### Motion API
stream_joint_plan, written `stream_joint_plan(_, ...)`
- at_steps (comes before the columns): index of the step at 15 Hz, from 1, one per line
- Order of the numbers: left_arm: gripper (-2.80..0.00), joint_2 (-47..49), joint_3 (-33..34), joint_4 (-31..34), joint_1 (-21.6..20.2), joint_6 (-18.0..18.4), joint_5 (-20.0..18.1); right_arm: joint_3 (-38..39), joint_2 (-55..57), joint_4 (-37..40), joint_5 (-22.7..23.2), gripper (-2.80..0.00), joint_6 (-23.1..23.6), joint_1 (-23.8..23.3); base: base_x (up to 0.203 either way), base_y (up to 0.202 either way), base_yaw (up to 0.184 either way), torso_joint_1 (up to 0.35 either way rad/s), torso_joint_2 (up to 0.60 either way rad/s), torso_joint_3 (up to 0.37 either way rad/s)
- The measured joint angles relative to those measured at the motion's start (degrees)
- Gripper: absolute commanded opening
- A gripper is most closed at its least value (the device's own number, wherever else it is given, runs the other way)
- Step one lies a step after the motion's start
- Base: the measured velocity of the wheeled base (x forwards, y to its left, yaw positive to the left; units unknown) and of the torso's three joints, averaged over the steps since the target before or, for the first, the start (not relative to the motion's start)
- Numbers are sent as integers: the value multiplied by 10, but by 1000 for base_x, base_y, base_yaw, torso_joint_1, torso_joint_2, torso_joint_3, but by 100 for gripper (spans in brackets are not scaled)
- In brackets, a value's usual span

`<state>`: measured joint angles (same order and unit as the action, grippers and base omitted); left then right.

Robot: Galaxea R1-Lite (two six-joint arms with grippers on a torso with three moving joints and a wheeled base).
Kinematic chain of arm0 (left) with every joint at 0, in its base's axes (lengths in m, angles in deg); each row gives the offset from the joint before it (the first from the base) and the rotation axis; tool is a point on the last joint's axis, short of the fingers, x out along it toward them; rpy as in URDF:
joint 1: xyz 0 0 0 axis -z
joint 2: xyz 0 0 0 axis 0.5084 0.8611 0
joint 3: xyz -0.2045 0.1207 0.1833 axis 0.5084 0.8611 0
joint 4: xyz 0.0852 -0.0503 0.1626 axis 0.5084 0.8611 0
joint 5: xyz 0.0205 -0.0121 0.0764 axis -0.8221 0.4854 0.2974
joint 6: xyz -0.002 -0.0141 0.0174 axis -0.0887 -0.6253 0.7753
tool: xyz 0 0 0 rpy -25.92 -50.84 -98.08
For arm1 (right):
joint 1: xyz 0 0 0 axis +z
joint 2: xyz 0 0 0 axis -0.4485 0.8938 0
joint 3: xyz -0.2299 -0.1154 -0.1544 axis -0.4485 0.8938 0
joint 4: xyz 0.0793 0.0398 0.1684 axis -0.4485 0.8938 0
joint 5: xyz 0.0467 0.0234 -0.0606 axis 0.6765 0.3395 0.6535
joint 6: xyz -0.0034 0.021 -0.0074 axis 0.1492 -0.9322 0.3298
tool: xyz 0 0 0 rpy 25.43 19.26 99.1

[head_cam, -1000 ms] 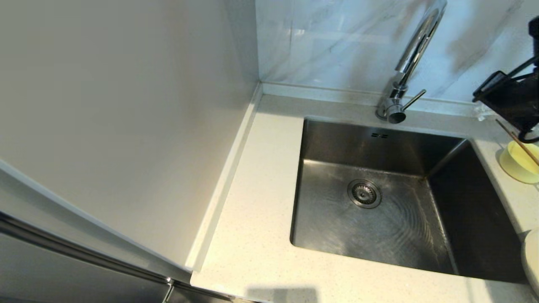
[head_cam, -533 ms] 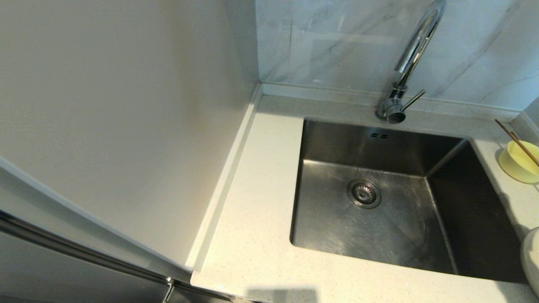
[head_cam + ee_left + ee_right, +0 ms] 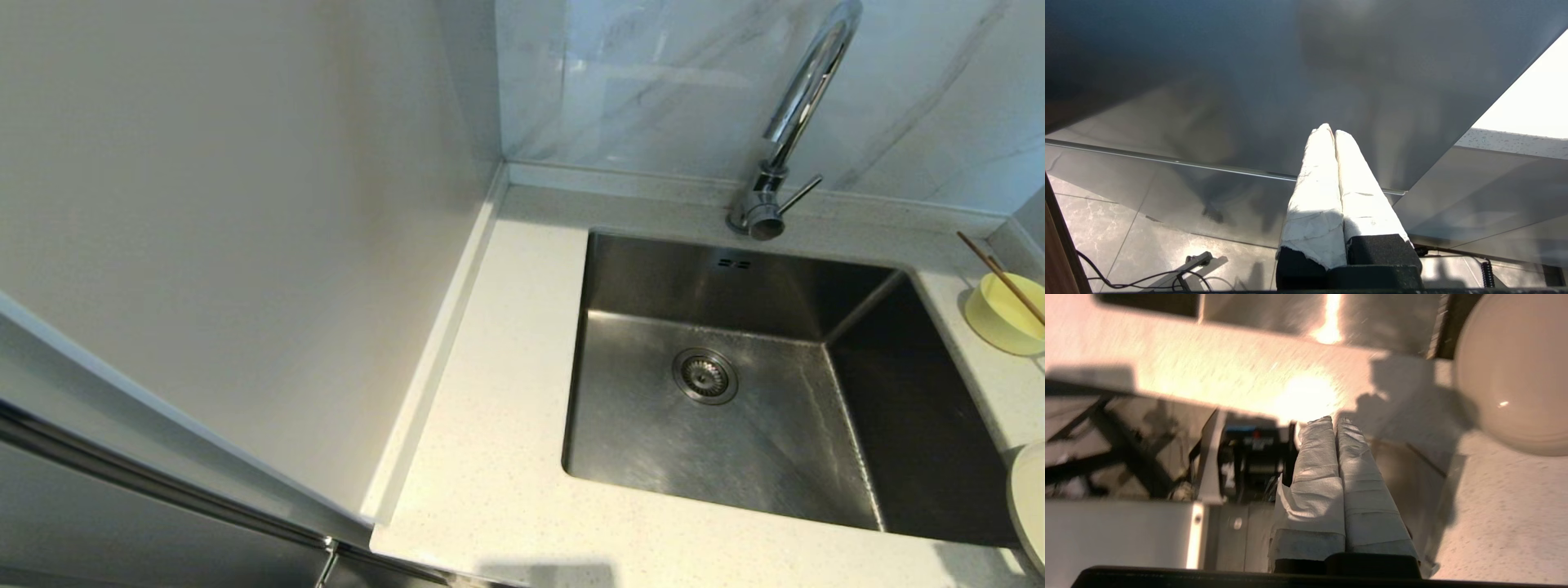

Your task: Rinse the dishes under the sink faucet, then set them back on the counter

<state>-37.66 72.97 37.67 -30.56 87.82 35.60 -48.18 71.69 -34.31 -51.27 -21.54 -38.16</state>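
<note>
The pale yellow bowl (image 3: 1004, 313) stands on the counter (image 3: 498, 457) right of the sink (image 3: 751, 425), with the wooden chopsticks (image 3: 1002, 278) resting across it. The off-white plate (image 3: 1030, 506) lies at the head view's right edge, and the plate (image 3: 1515, 371) also fills a corner of the right wrist view. The chrome faucet (image 3: 788, 122) rises behind the basin, with no water running. My right gripper (image 3: 1334, 419) is shut and empty, hovering past the counter's front edge. My left gripper (image 3: 1329, 130) is shut and empty, down beside a grey cabinet panel. Neither arm shows in the head view.
A tall pale cabinet side (image 3: 229, 245) walls off the counter's left. The grey-veined marble panel (image 3: 653, 82) stands behind the faucet. The strainer drain (image 3: 705, 376) sits in the basin floor. Cables lie on the tiled floor (image 3: 1139, 253) below the left arm.
The right arm, which stood above the bowl at the head view's right edge a second ago, has withdrawn out of that view. The ripples in the basin have faded.
</note>
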Motion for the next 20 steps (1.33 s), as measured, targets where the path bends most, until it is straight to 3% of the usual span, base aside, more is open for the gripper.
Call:
stream_joint_plan(2, -280, 0, 0, 0, 0, 0, 0, 4, -22, 44, 13, -280, 11, 43, 0, 0, 0, 0, 0, 0)
stream_joint_plan(4, -280, 0, 0, 0, 0, 0, 0, 6, -53, 89, 2, -280, 17, 134, 0, 0, 0, 0, 0, 0)
stream_joint_plan(6, -280, 0, 0, 0, 0, 0, 0, 23, -87, 101, -51, -280, 13, 227, 0, 0, 0, 0, 0, 0)
stream_joint_plan(7, -280, 0, 0, 0, 0, 0, 0, 36, -100, 81, -84, -280, 3, 248, 0, 0, 0, 0, 0, 0)
stream_joint_plan(9, -280, 0, 0, 0, 0, 0, 0, 66, -128, 37, -130, -280, -10, 231, 0, 0, 0, 0, 0, 0)
stream_joint_plan(11, -280, 0, 0, 0, 0, 0, 0, 102, -170, 11, -125, -280, -9, 159, 0, 0, 0, 0, 0, 0)
stream_joint_plan(13, -280, 0, 0, 0, 0, 0, 0, 148, -221, -12, -115, -280, -4, 124, 0, 0, 0, 0, 0, 0)
stream_joint_plan(15, -280, 0, 0, 0, 0, 0, 0, 193, -262, -70, -128, -280, -12, 115, 0, 0, 0, 0, 0, 0)
stream_joint_plan(17, -280, 0, 0, 0, 0, 0, 0, 247, -283, -155, -171, -280, -25, 112, 0, 0, 0, 0, 0, 0)
stream_joint_plan(20, -280, 0, 0, 0, 0, 0, 0, 361, -332, -295, -216, -280, 6, 113, 0, 0, 0, 0, 0, 0)
